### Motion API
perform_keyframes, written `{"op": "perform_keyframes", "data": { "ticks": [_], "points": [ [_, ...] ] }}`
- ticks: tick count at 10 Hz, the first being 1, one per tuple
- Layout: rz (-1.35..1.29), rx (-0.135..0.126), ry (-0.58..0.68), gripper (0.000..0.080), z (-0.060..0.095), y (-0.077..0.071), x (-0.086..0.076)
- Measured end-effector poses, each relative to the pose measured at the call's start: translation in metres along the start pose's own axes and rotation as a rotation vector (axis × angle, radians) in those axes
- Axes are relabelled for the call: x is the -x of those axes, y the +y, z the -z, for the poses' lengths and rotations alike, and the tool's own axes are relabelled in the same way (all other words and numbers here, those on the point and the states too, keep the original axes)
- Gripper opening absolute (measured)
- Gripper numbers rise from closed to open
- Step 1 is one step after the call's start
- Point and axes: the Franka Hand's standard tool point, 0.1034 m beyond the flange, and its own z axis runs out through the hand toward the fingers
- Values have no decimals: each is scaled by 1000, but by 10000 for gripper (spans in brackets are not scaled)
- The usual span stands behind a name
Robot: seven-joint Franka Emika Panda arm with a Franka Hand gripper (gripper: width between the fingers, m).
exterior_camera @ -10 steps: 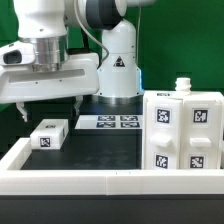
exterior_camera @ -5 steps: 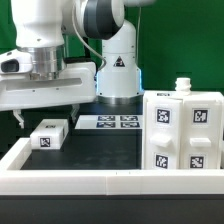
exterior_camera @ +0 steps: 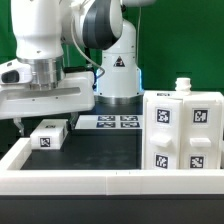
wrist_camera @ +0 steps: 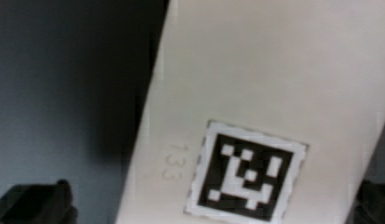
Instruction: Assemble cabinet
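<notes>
The small block [exterior_camera: 48, 134] lies flat on the black bench [exterior_camera: 110, 150], directly below the gripper [exterior_camera: 47, 120]. In the exterior view the block is foreshortened: one short end, bearing a square tag, faces the camera, and the long axis runs away from that end toward the rear of the bench. The wrist view shows the same small block [wrist_camera: 242, 110] as a long white bar with a second tag [wrist_camera: 251, 172] on its upper face. Its long axis lies crosswise to the line joining the two fingers [wrist_camera: 38, 200], skewed slightly from a true right angle. The gripper [wrist_camera: 203, 205] is spread to full width and holds nothing, with one dark finger on each side of the block. Contact on either side cannot be confirmed. The cabinet body [exterior_camera: 185, 130] stands upright on the bench, well apart from the gripper toward the exterior view's right. Its tagged face is turned toward the exterior camera and a small knob [exterior_camera: 181, 86] on its top points up. The marker board [exterior_camera: 110, 122] lies flat on the bench behind the gripper and toward the exterior view's right, between the gripper and the cabinet body. A white rail [exterior_camera: 70, 182] borders the bench on the near side of the gripper.
</notes>
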Motion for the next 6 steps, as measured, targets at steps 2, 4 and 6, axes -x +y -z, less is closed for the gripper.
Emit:
{"op": "perform_keyframes", "data": {
  "ticks": [2,4,6],
  "points": [
    [3,0,0,688,0,-1,-1],
    [4,0,-1,559,0,-2,-1],
    [4,0,0,560,0,-2,-1]
  ]
}}
